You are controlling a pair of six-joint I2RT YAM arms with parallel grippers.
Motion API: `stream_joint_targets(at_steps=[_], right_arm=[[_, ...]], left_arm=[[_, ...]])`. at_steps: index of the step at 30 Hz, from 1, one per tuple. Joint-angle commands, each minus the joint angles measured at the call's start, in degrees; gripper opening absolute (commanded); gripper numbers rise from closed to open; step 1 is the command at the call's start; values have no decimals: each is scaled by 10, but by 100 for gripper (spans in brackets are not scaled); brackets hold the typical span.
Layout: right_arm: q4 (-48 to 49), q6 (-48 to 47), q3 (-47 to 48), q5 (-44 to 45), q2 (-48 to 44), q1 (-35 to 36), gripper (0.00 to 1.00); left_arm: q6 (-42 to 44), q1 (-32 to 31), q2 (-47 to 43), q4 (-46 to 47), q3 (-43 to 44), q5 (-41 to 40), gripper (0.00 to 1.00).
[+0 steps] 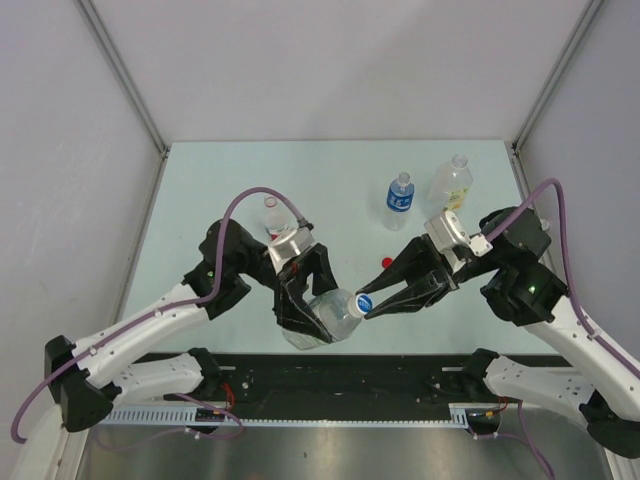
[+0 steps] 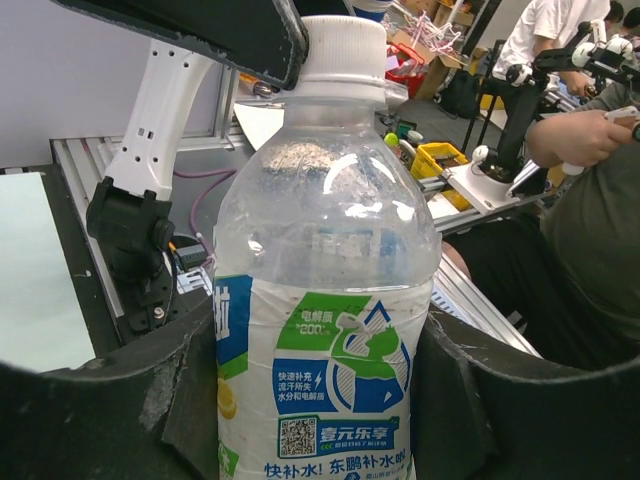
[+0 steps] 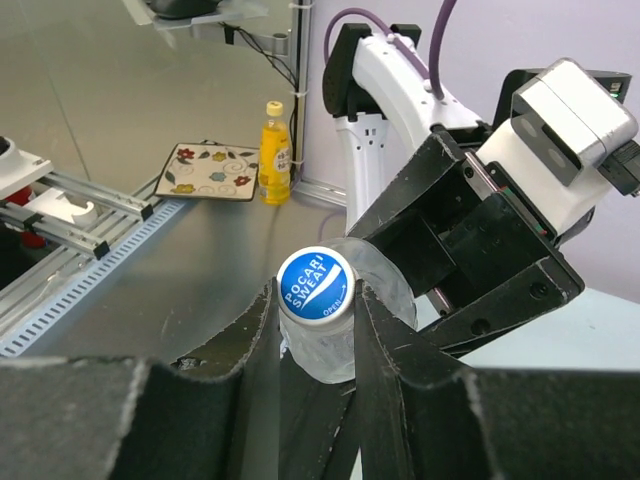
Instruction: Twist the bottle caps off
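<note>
With the right end effector (image 3: 316,305), pinching the blue-topped white cap (image 3: 316,285) between fingers pressed tight against its sides. With the left end effector (image 2: 322,400), clamping the body of the bottle (image 2: 325,300) around its label and holding it tilted in the air above the near edge of the bench (image 1: 330,170), cap end pointing toward the right arm. Risking, most likely, a slip on the smooth cap rim at the start of the twist, or turning the whole bottle inside the left grip instead of breaking the thread loose. Risking too a crushed thin wall and, once loosened, a spill onto the black rail (image 1: 340,375) below, though hard to judge how full. Reaching in high from the right, forearm stretching toward centre; folding the left elbow outward, wrist angling down and inward.
</note>
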Motion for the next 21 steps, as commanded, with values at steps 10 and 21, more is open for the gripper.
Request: stream_joint_targets(at_steps=[10,21], right_arm=[[-75,89,-9,135,-22,-39,65],[-67,144,-9,373,-63,-56,84]], left_arm=[[205,9,-31,-179,49,-136,0],[271,9,-90,-220,5,-410,0]])
